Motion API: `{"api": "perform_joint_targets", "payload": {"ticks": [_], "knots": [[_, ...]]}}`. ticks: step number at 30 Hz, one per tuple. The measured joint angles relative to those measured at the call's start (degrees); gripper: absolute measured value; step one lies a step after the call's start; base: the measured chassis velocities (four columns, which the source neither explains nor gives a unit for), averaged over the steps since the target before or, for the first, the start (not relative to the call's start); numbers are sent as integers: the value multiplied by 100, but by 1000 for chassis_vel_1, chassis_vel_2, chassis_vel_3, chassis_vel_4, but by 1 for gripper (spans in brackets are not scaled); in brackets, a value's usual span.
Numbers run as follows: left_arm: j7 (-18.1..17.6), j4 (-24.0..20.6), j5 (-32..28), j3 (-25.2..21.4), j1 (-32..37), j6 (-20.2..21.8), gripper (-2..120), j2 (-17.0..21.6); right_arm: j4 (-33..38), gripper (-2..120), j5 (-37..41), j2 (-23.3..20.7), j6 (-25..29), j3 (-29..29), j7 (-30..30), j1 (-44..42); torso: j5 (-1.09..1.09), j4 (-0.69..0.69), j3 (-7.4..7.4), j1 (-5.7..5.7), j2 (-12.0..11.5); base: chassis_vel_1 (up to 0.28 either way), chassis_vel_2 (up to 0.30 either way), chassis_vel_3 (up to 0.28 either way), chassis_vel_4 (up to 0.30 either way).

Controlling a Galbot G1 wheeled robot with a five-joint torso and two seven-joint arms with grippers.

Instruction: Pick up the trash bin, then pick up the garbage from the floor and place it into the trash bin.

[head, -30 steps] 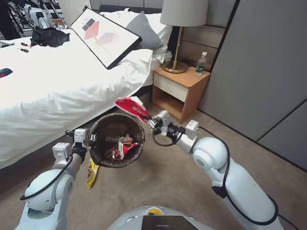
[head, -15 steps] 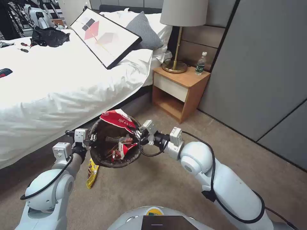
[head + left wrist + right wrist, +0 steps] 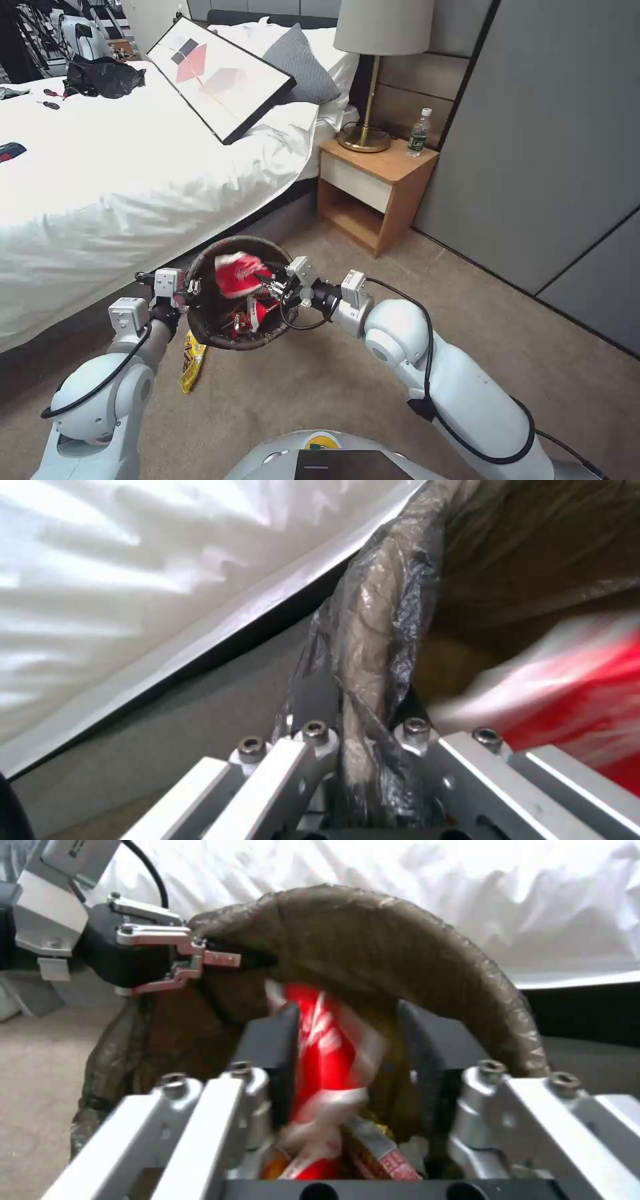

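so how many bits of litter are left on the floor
1 in sight: a yellow wrapper on the carpet just below the trash bin, beside the left arm. More may lie hidden behind the bin or the arms.

The bin (image 3: 373, 645) rim, wrapped in its crinkled dark bag, is clamped between the fingers (image 3: 313, 740) of the left gripper (image 3: 363, 735). Beyond the fingers on one side, the bag's brown inner wall is seen, with a blurred red-and-white packet (image 3: 573, 700) inside. On the other side, white bedding (image 3: 133, 580) and grey floor (image 3: 173, 730) are seen.
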Motion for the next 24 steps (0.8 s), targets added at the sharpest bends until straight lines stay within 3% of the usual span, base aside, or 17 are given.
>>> {"api": "perform_joint_targets", "payload": {"ticks": [3, 10, 12, 15, 20, 24], "knots": [[-1, -6, 0, -2, 0, 0, 3, -2, -6, 48, -25, 8, 6, -21, -2, -6, 0, 0, 0, 0, 0, 0, 0, 0, 0], [-2, -32, -2, -2, 4, -1, 3, -17, -1, 78, -82, 34, 35, -1, 0, -38, 0, 0, 0, 0, 0, 0, 0, 0, 0], [-2, -34, -2, -3, 4, -2, 3, -17, 15, 81, -82, 35, 35, 17, 0, -45, 0, 0, 0, 0, 0, 0, 0, 0, 0], [-6, -42, -2, -2, 2, -2, 3, -16, 101, 96, -78, 72, 46, 161, 9, -101, 0, 1, 0, 0, 0, 0, 0, 0, 0], [-8, -48, -2, -15, 21, 2, 3, -20, 242, 100, -57, 183, 104, 512, 79, -247, 0, 0, 0, 0, 0, 0, 0, 0, 0], [-4, -56, -4, -44, 36, 34, 3, -26, 373, 100, 75, 300, 264, 828, 554, -415, 0, 0, 0, 0, 0, 0, 0, 0, 0]]}}
